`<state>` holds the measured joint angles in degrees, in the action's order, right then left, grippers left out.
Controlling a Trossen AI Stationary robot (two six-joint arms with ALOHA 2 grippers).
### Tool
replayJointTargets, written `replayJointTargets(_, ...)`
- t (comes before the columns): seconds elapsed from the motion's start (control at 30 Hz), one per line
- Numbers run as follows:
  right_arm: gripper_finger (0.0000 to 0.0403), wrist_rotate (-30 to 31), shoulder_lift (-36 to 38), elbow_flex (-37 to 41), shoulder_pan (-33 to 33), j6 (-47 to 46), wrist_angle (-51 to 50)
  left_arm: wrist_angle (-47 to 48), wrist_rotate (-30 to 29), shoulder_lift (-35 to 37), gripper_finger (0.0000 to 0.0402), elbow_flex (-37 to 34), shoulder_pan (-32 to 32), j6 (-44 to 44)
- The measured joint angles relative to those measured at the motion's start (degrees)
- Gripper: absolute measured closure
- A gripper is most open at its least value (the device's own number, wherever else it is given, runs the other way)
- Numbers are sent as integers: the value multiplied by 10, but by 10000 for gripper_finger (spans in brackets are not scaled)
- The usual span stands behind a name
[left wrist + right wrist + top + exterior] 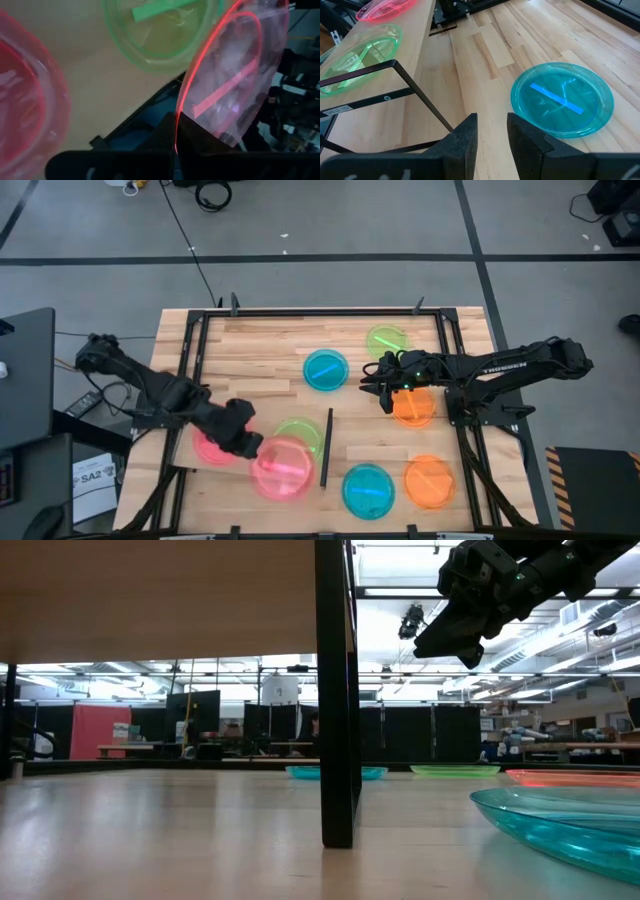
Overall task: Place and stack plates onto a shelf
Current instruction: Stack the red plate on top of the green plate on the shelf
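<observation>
Translucent pink plate [235, 75], apparently tilted, gripped at its rim by left end effector [175, 145].

Grey floor [330, 220] with dark lines, black curtains [420, 735], red panel [100, 725], ceiling lights [500, 690]

White capitals reading TROSSEN run along the right arm [510, 367], clear from above. Down on the floor, left of the tabletop, a white sheet [97, 480] shows "SA2" in bold; the smaller print around it can't be made out. Nothing else is readable.
</observation>
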<state>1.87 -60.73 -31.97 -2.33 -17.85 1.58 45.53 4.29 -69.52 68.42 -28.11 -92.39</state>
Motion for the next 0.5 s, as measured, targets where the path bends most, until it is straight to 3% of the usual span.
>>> replayJointTargets(0.5, 291, 0, 0, 0, 0, 9, 0, 69, 72, 0, 395, 0, 128, 106)
